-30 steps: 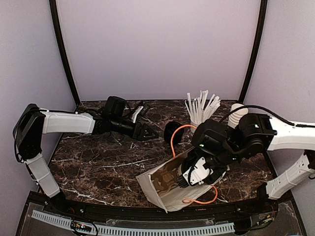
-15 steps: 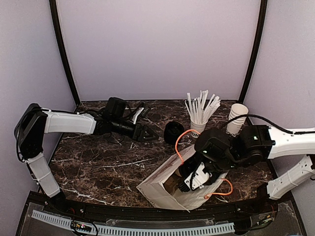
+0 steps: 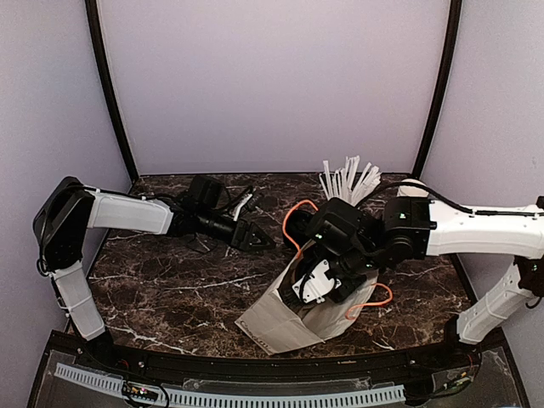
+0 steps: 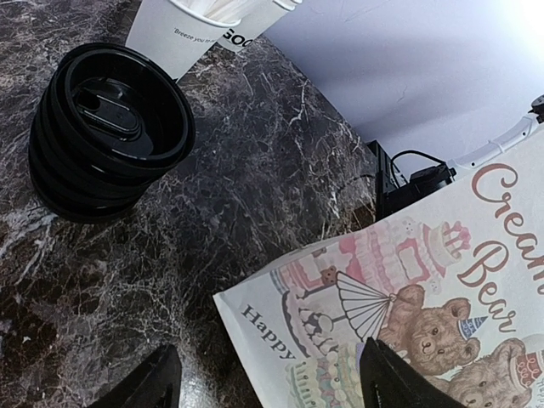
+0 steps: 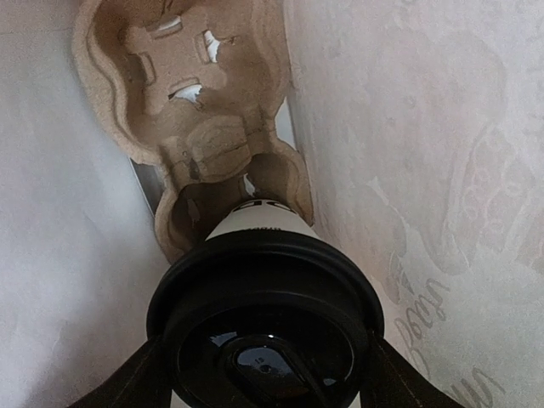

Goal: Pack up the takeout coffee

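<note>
1. Currently, the right gripper (image 3: 313, 285) reaches into the open mouth of the bag (image 3: 274, 323), which lies tilted on the table (image 3: 170, 289) near its front edge.
2. Its fingers (image 5: 127, 382) stand wide apart and press on opposite sides of the coffee (image 5: 263, 314), pinching it just under the black lid.
3. The coffee is inside the bag, lid toward the wrist camera, base at the nearest pocket of the carrier (image 5: 191, 119). Whether the base is fully seated cannot be told.
4. The carrier lies deeper in the bag, between its white walls.
5. The left gripper (image 4: 268, 378) hovers low over the table, fingers spread, holding nothing.
6. Ahead of the left gripper, a stack of lids (image 4: 106, 127) stands on the table; the bag's printed side lies to the right, apart from the lids.
7. A cup of sticks (image 3: 344, 183) stands at the rear of the table, behind the right arm.
8. The bag's orange cord handles loop beside the right wrist.
</note>
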Controlling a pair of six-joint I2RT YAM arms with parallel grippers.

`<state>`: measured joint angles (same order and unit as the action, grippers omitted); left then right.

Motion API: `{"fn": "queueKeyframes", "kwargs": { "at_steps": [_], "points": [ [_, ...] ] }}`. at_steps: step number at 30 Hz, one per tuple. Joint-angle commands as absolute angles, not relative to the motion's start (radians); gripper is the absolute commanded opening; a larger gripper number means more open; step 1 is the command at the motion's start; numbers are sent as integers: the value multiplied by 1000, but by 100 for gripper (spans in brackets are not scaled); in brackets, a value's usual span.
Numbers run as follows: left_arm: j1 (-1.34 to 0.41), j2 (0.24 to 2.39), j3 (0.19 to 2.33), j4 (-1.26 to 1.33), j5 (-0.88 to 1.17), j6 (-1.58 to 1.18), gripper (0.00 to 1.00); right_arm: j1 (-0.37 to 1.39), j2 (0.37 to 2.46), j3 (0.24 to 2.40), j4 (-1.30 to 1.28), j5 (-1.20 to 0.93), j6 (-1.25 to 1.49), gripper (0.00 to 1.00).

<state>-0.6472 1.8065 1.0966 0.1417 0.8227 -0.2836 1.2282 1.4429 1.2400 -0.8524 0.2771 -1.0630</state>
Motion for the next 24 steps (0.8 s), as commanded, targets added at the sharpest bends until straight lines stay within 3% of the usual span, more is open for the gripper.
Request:
{"fn": "queueKeyframes", "kwargs": {
  "at_steps": [1, 15, 24],
  "points": [
    [-645, 1806, 1088, 164, 857, -287, 75, 1206, 1483, 1286, -927, 235, -1020, 71],
    [-645, 1726, 1099, 99, 763, -198, 73, 1205, 1491, 1375, -971, 237, -995, 70],
    [-701, 1292, 1140, -213, 543, -90, 70, 1206, 1478, 1387, -958, 249, -955, 70]
  ]
}}
